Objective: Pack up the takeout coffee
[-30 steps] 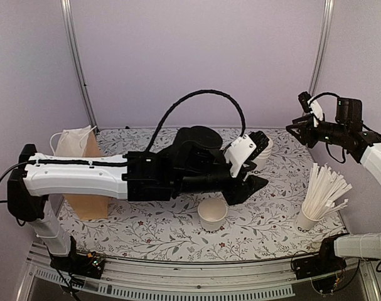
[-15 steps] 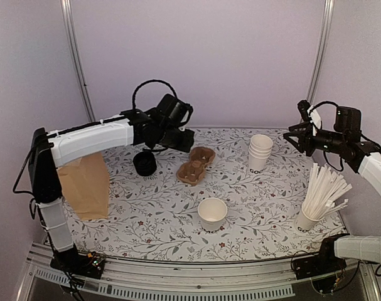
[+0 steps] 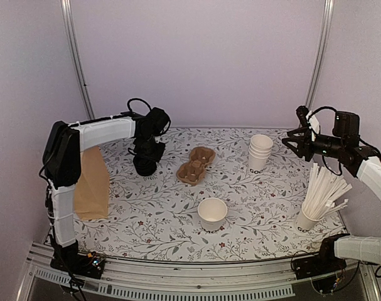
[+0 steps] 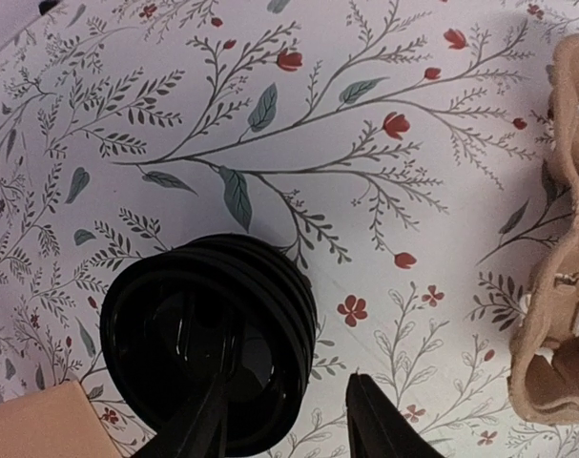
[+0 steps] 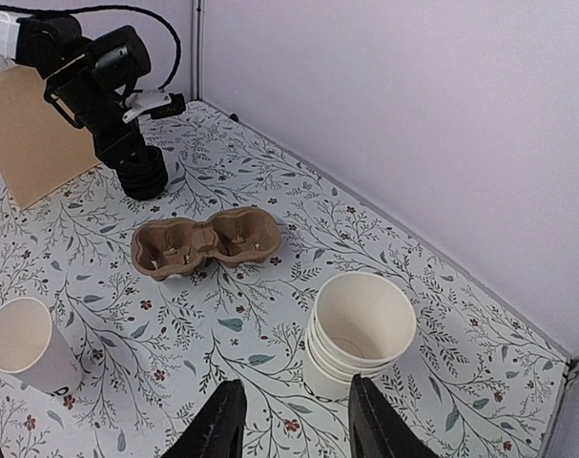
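Left fingers [image 4: 373, 425]: parted, still a little above the stack of black lids [image 4: 208, 353], neither tip inside a lid yet; not pinched, seemingly posed to peel off one lid.
Right fingers [image 5: 219, 425]: parted, holding nothing, hanging to the right of the stack of lidless cups [image 5: 358, 329], clear of the left arm's reach.
Takeout cup [image 3: 212, 214]: upright, lidless, front-centre on the worktop [image 3: 152, 213], apart from everything.
Carrier [image 3: 196, 165]: empty, between lids and stacked cups.
Paper bag [image 3: 93, 185]: standing at left, probably the final destination.
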Controlling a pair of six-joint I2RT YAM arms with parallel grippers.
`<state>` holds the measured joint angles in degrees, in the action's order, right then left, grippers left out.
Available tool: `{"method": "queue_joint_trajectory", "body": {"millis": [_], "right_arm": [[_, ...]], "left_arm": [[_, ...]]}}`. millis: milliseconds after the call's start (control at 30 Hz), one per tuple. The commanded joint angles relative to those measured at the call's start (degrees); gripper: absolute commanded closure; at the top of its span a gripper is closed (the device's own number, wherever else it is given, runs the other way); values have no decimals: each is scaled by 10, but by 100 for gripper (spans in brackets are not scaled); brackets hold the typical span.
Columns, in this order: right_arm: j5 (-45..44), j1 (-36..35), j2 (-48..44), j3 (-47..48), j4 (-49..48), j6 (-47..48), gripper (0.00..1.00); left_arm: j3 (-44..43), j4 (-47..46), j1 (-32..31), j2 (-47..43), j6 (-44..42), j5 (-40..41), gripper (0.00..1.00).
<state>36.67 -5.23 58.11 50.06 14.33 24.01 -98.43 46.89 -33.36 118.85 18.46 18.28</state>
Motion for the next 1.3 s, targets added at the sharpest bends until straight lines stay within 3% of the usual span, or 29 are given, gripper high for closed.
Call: {"method": "queue_joint_trajectory", "body": {"millis": [0, 400, 667, 933, 1267], "right_arm": [[8, 2, -8, -8, -14, 9, 61], [16, 2, -7, -12, -11, 14, 60], [21, 2, -7, -13, -9, 17, 60], [22, 2, -6, -14, -8, 20, 60], [28, 2, -5, -15, -8, 21, 59]], "left_arm": [[-9, 18, 7, -1, -18, -10, 55], [-11, 15, 8, 21, -24, -12, 71], [-21, 21, 10, 29, -26, -13, 74], [-29, 25, 12, 34, -32, -18, 86], [-29, 33, 12, 27, -33, -18, 91]]}}
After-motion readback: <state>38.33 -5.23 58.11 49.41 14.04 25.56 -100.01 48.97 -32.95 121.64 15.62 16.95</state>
